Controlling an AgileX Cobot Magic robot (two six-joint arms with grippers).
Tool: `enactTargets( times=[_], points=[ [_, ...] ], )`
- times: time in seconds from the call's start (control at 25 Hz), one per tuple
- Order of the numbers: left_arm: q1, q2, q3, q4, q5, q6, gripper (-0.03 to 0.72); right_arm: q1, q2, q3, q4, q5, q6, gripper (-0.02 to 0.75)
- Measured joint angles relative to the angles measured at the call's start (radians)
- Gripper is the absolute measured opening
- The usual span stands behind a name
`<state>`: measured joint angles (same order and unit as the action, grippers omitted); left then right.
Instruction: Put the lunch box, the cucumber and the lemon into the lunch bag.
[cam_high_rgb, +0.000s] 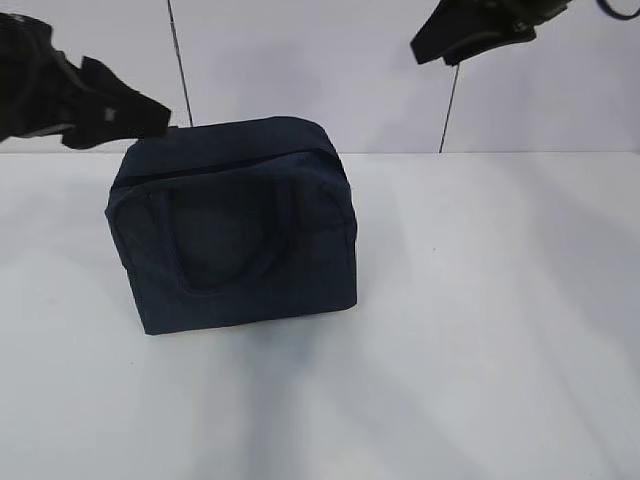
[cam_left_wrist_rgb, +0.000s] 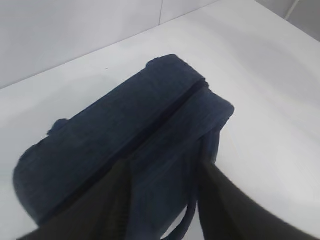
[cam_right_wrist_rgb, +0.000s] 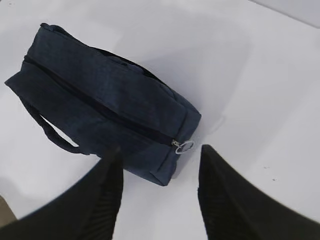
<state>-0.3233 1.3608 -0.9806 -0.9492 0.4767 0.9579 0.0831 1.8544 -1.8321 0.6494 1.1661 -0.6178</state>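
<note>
The dark navy lunch bag (cam_high_rgb: 235, 230) stands on the white table, left of centre, with its zipper (cam_left_wrist_rgb: 165, 115) shut along the top. The metal ring pull (cam_right_wrist_rgb: 186, 146) lies at the bag's end. One loop handle (cam_right_wrist_rgb: 50, 132) hangs down the bag's side. My left gripper (cam_high_rgb: 140, 115) is open and hovers at the top left corner of the lunch bag (cam_left_wrist_rgb: 125, 130), its fingers spread over the fabric (cam_left_wrist_rgb: 164, 167). My right gripper (cam_high_rgb: 440, 50) is open and empty, high up at the right, above the bag's pull end (cam_right_wrist_rgb: 161, 149). The lunch box, the cucumber and the lemon are out of view.
The white table (cam_high_rgb: 480, 350) stretches to the right and in front of the bag. A pale wall rises behind it, with two thin dark vertical lines (cam_high_rgb: 180, 60) (cam_high_rgb: 448, 110) on it.
</note>
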Motion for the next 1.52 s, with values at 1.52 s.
enactTargets(
  times=[1.52],
  points=[
    [0.262,-0.799,0.236,0.659,0.455,-0.578,0.321,0.000,-1.310,1.075,-0.281,-0.231,0.182,0.379]
  ],
)
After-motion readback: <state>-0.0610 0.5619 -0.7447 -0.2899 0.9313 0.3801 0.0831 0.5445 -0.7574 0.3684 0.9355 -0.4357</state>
